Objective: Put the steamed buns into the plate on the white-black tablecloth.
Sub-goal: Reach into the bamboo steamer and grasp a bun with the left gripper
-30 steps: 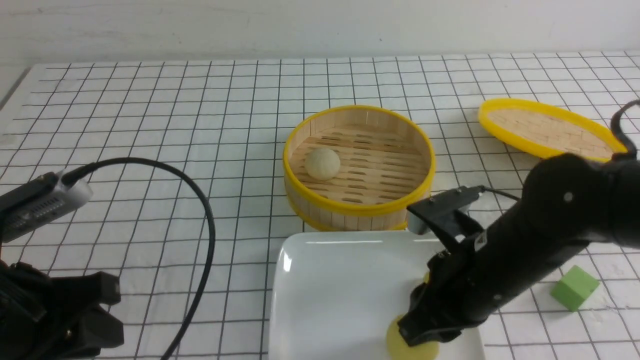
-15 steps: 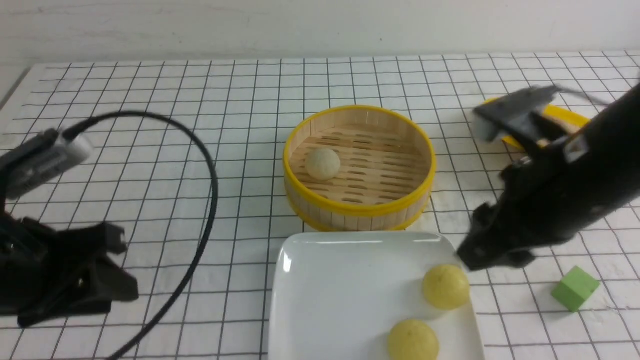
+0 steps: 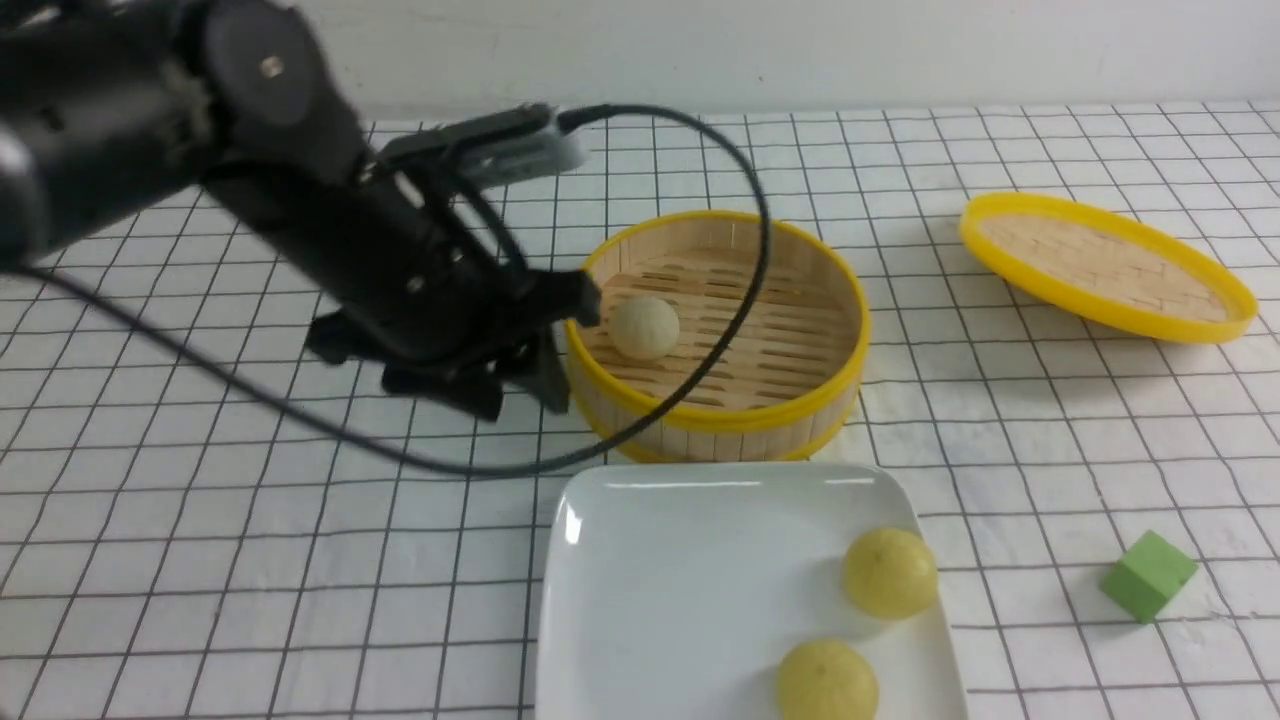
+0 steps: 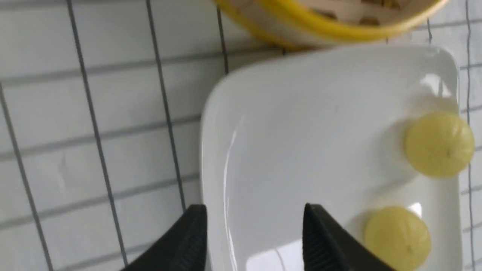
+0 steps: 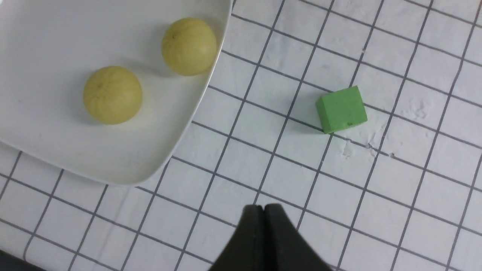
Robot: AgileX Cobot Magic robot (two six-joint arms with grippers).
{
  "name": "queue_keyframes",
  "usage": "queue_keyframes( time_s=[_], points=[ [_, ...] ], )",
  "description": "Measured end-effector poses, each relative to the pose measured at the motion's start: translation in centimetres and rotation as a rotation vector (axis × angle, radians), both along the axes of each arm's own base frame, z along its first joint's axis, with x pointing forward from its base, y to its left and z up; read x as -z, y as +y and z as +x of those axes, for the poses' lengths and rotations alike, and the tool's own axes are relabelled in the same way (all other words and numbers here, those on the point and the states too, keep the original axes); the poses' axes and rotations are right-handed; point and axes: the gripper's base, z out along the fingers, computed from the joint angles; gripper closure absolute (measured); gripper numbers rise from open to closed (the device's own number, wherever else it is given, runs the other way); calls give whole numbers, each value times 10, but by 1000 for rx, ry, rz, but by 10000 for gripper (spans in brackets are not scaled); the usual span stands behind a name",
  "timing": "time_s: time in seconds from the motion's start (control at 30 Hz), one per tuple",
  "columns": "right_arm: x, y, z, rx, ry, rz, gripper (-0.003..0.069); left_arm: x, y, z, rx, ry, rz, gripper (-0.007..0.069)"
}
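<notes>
The left gripper (image 3: 570, 350) hangs with jaws apart and empty, beside the yellow-rimmed round bamboo steamer (image 3: 715, 418). The off-white round steamed bun (image 3: 644, 327) lies inside, near its fingertips. Two pale yellow steamed buns (image 3: 890, 572) rest on the glossy white squarish plate (image 3: 620, 520), nearer the robot than this gripper, on the white cloth with black grid (image 3: 200, 550). The right gripper (image 5: 263, 222) is closed, empty, near a green cube (image 5: 341, 109).

Round bamboo steamer (image 3: 700, 425) sits mid-scene: yellow rim, open top, slatted floor. Its yellow-rimmed lid (image 3: 1105, 265) lies at 2 o'clock from it, well apart, woven face showing. Small green cube (image 3: 1148, 575) rests alone at 4 o'clock from the steamer, also well apart.
</notes>
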Motion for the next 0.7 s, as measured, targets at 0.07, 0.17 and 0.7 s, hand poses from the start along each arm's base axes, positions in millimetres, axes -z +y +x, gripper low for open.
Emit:
queue_keyframes(
  time_s=[0.07,0.17,0.7],
  points=[
    [5,0,0,2,-7,4,675,-4,-23,33,26,-57,35,172],
    [10,1,1,4,-7,10,673,0,-44,59,56,-76,69,139],
    [8,4,8,8,-69,44,670,87,-81,144,22,-69,226,252]
  ],
)
